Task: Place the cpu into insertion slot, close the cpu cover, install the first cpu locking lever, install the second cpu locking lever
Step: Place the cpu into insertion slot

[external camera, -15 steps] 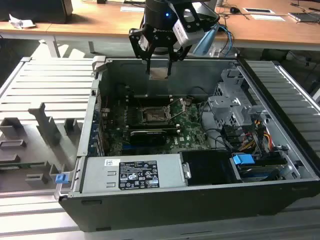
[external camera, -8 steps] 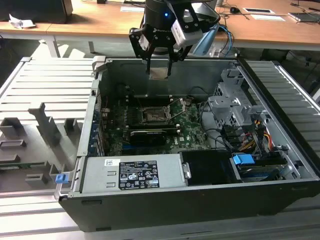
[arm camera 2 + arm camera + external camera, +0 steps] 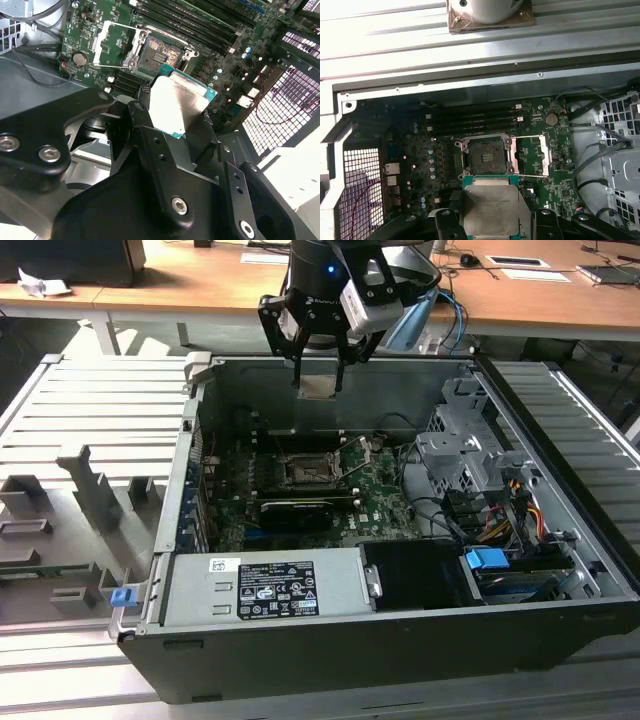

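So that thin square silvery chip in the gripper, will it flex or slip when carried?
Held flat without sagging, the thin square silvery chip is probably stiff and light. Its smooth metal face, with the black gripper pinching its opposite edges, suggests it could slip if jolted. Thin, so likely fragile if dropped.

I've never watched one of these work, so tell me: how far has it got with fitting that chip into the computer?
Nothing is fitted yet. The jaws hold the chip above the open case. The socket is empty, its cover flipped open. Seating the chip, closing the cover and fastening both levers is left.
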`<state>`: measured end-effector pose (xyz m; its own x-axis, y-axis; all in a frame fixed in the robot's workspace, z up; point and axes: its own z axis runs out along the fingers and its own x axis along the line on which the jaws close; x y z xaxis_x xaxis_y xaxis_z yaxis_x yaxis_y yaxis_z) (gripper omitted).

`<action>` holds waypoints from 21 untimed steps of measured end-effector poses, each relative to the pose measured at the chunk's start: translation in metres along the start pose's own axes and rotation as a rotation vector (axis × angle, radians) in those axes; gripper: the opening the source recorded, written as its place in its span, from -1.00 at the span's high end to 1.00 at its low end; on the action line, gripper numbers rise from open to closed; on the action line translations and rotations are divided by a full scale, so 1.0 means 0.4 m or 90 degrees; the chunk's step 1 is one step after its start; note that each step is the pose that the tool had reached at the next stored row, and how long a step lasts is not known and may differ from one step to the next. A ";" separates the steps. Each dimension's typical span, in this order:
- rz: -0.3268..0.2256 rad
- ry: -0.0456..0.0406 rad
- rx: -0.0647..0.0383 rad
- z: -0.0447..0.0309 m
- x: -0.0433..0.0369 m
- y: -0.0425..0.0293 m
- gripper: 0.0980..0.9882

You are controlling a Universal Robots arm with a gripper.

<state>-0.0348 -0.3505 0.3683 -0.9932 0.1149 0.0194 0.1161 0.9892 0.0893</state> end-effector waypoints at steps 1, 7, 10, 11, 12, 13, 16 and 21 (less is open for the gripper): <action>0.004 -0.0004 0.000 0.000 0.000 0.000 0.03; 0.018 -0.0016 0.000 0.001 0.000 0.000 0.03; 0.027 -0.0025 -0.001 0.001 0.000 0.000 0.03; 0.029 -0.0026 -0.001 0.001 0.000 0.000 0.03; 0.030 -0.0027 -0.001 0.001 0.000 0.000 0.03; 0.032 -0.0029 -0.001 0.001 0.000 0.000 0.03; 0.038 -0.0035 -0.001 0.002 0.000 0.000 0.03; 0.052 -0.0047 -0.001 0.002 0.000 0.000 0.03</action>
<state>-0.0347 -0.3505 0.3676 -0.9803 0.1965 0.0193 0.1974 0.9762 0.0893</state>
